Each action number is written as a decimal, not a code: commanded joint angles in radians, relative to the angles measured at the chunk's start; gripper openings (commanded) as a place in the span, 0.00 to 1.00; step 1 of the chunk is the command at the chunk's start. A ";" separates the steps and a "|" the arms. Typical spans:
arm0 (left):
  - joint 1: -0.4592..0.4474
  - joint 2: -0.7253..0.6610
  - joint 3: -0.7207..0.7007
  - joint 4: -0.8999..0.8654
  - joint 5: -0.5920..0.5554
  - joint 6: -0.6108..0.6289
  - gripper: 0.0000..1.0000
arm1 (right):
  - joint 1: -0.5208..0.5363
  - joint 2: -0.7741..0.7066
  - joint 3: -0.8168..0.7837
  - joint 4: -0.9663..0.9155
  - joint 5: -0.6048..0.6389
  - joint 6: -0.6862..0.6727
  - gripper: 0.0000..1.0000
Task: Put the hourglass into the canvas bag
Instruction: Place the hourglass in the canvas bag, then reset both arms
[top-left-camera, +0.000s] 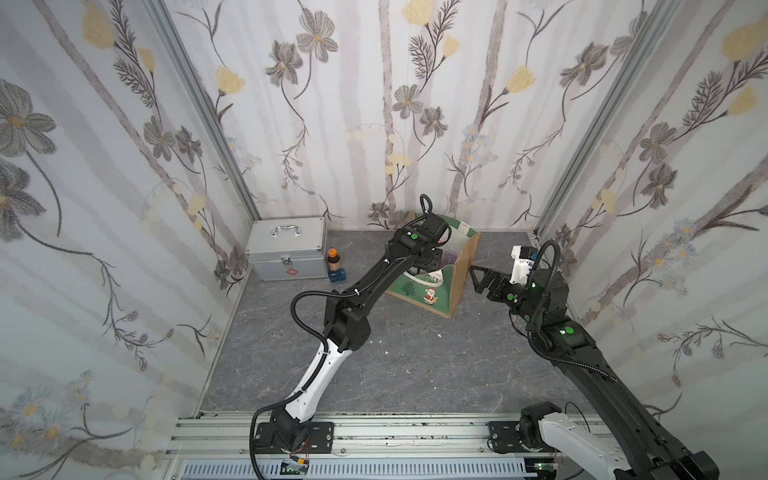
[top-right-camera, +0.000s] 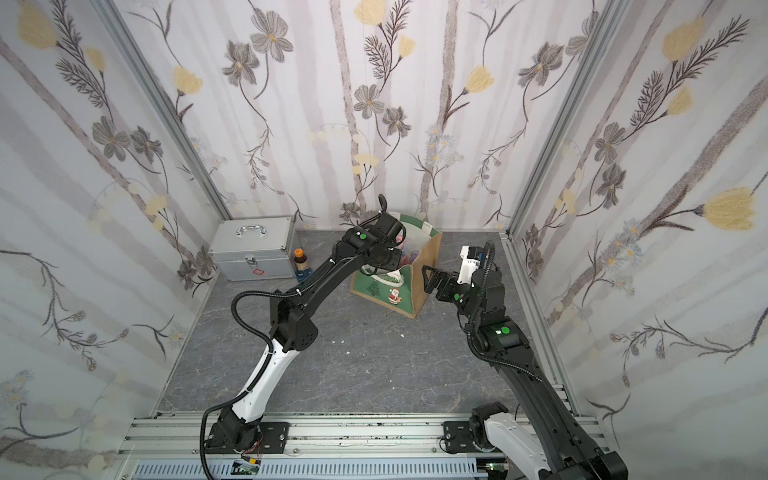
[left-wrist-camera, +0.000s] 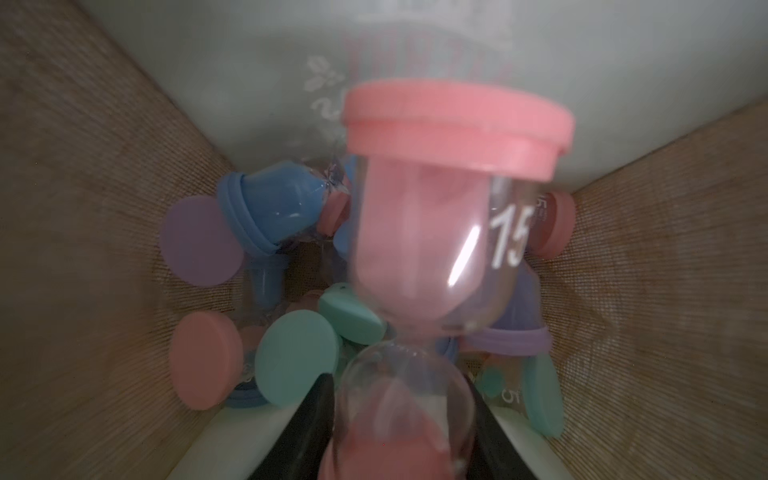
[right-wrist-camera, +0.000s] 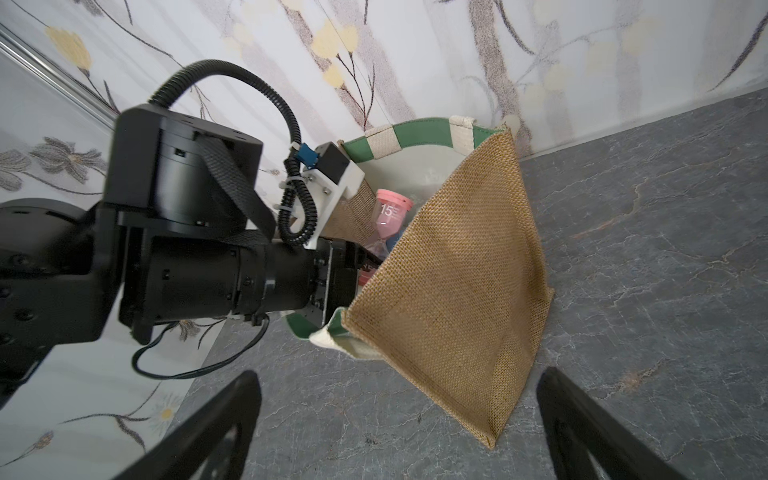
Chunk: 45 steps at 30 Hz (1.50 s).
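The canvas bag (top-left-camera: 419, 291) (top-right-camera: 384, 293) stands open near the back wall, green front with a Santa figure, tan jute side (right-wrist-camera: 457, 291). My left arm reaches down into it. In the left wrist view my left gripper (left-wrist-camera: 401, 382) is shut on the lower glass bulb of a pink hourglass (left-wrist-camera: 415, 232) marked "15", held inside the bag above its floor. The pink cap of the hourglass (right-wrist-camera: 388, 216) shows through the bag's mouth. My right gripper (top-left-camera: 478, 276) (right-wrist-camera: 399, 374) stands open just beside the bag's jute side, holding nothing.
Several other hourglasses with blue, purple, teal and pink caps (left-wrist-camera: 291, 370) lie on the bag's bottom. A silver metal case (top-left-camera: 289, 253) sits at the back left, with a small orange-capped bottle (top-left-camera: 332, 259) and a blue block (top-left-camera: 337, 275) beside it. Papered walls enclose the floor.
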<state>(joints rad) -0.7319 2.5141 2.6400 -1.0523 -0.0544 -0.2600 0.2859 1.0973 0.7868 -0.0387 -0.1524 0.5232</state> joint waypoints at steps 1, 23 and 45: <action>0.000 0.027 0.000 -0.021 -0.020 -0.004 0.34 | -0.006 0.012 -0.009 0.058 -0.012 0.014 1.00; 0.000 -0.277 -0.028 -0.003 0.016 -0.027 1.00 | -0.052 -0.018 -0.070 0.068 0.227 -0.009 1.00; 0.340 -1.425 -1.943 0.948 -0.684 -0.091 1.00 | -0.226 0.141 -0.315 0.444 0.619 -0.135 1.00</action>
<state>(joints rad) -0.4366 1.1503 0.8257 -0.3508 -0.5407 -0.3901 0.0608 1.2236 0.4667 0.2604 0.4240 0.4500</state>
